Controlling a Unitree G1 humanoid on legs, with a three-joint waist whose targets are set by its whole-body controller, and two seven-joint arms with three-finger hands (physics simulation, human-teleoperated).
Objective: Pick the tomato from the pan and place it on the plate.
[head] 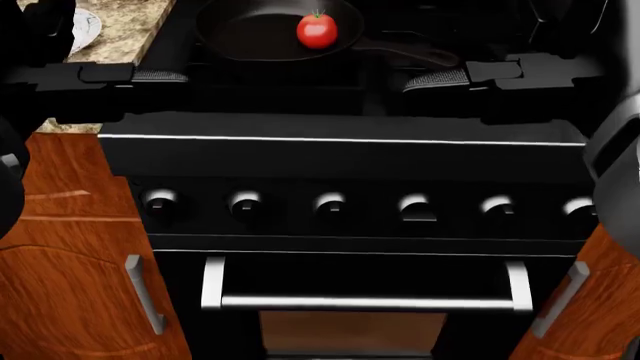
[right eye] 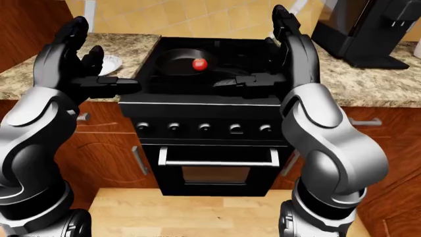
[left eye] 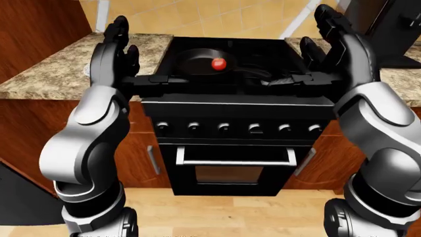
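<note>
1. Head view: a tomato (head: 317, 30) sits in a black pan (head: 250, 34) on the black stove (head: 340, 150), near the top of the frame, with neither hand touching it.
2. Left hand (left eye: 115, 52) and right hand (left eye: 342, 44) are raised on either side of the stove, fingers spread wide and holding nothing.
3. Both hands stand well apart from the tomato. A reach from here risks a knock against the pan's handle (head: 410, 54), which lies between the right hand and the fruit. A nudged tomato, being round, would likely roll across the pan.
4. Right-eye view alone shows the white plate (right eye: 108, 64) clearly, on the granite counter (right eye: 39, 74) beside the stove, partly hidden by the left hand. The head view catches only a sliver of it. The head view instead gives the oven knobs (head: 330, 204) and door handle (head: 365, 302) close up.
</note>
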